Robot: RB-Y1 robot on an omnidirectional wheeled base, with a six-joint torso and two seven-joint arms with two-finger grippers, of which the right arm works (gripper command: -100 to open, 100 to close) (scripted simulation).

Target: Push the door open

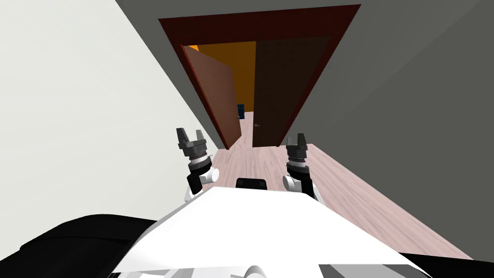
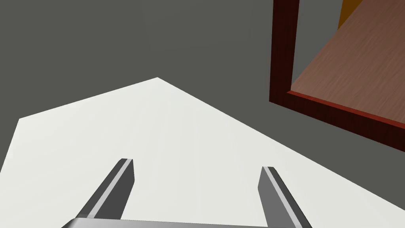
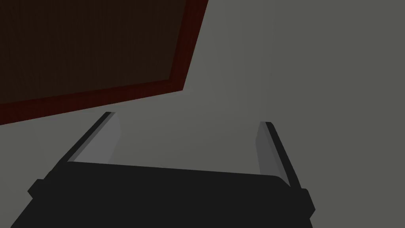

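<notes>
A double door sits in a dark red frame [image 1: 170, 29] at the end of the corridor ahead. Its left leaf [image 1: 214, 91], mid brown, is swung partly inward; the right leaf [image 1: 282, 87], dark brown, stands square in the frame with a small handle [image 1: 257, 125] near its inner edge. Orange wall shows through the gap between them. My left gripper [image 1: 190, 137] is open and empty, short of the left leaf. My right gripper [image 1: 295, 140] is open too, still well short of the right leaf. The left wrist view has gripper [image 2: 197, 168], frame [image 2: 282, 51] and brown leaf [image 2: 356, 71]; the right wrist view has gripper [image 3: 188, 122] and dark leaf [image 3: 87, 43].
A white wall [image 1: 72, 120] runs close on my left and a grey wall [image 1: 410, 120] on my right. Pale wood floor [image 1: 347, 188] leads to the doorway. A small blue object [image 1: 240, 110] stands beyond the gap.
</notes>
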